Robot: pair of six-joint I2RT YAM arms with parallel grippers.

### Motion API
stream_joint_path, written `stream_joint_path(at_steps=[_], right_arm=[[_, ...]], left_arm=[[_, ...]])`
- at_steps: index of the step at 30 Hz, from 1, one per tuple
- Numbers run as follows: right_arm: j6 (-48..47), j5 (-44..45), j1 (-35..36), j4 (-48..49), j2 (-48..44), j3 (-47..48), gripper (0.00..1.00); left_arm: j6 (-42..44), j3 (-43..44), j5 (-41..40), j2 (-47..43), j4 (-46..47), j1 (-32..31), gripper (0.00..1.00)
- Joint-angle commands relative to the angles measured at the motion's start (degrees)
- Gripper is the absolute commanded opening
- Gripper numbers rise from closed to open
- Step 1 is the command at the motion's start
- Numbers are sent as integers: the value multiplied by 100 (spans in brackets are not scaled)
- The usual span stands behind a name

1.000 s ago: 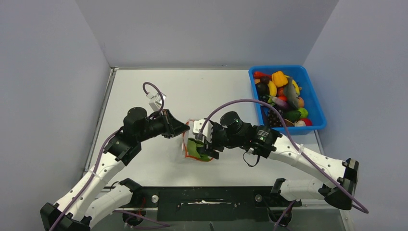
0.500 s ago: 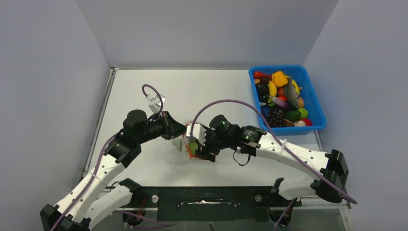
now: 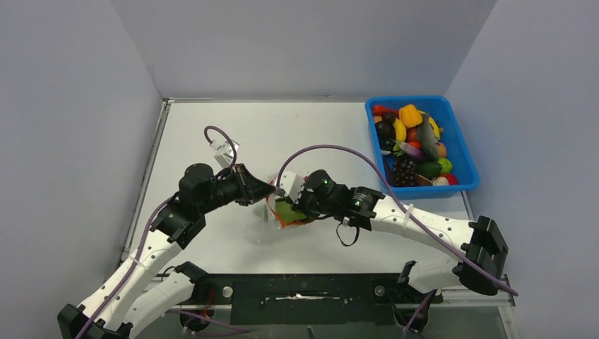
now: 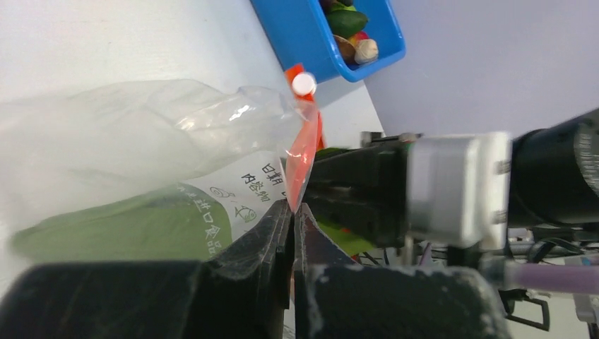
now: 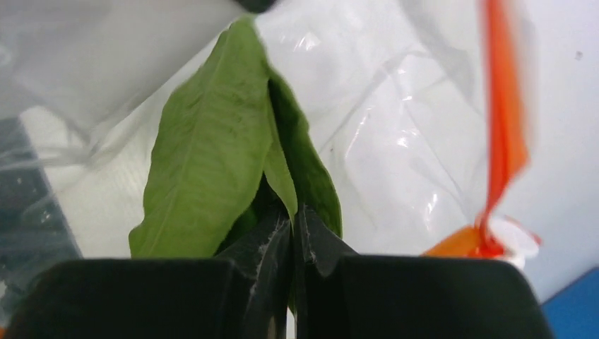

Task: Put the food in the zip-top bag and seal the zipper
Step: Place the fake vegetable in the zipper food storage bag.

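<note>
The zip-top bag (image 3: 277, 224) is clear and crinkly and hangs between both grippers at mid-table. My left gripper (image 4: 292, 208) is shut on the zipper (image 4: 304, 152), the orange-red strip, which ends in a white slider (image 4: 304, 83). My right gripper (image 5: 295, 210) is shut on a green leaf food (image 5: 212, 169) that reaches into the bag (image 5: 395, 141). The zipper (image 5: 503, 113) hangs to its right. Through the bag's printed wall (image 4: 141, 134) the green leaf (image 4: 106, 229) shows. From above, the left gripper (image 3: 272, 189) and the right gripper (image 3: 288, 208) almost meet.
A blue bin (image 3: 463, 152) at the back right holds several toy fruits and vegetables. Its corner (image 4: 311, 42) shows in the left wrist view. Grey walls stand round the white table (image 3: 318, 134). Purple cables loop above both arms.
My right arm has come down and its gripper has shut on the green leaf in the bag's mouth. The bag has bunched up between the grippers. The left arm has hardly moved.
</note>
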Motion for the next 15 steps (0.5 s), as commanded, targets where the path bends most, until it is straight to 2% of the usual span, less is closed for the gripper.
stream_joint_path(at_steps=[1, 10, 15], right_arm=[[556, 1073, 31, 752, -623, 100, 0], [904, 1939, 34, 816, -833, 86, 0], [704, 2264, 26, 1466, -974, -140, 0]], left_arm=[[247, 103, -489, -76, -181, -20, 0], [335, 45, -667, 152, -201, -15, 0], [296, -92, -623, 258, -97, -18, 0]])
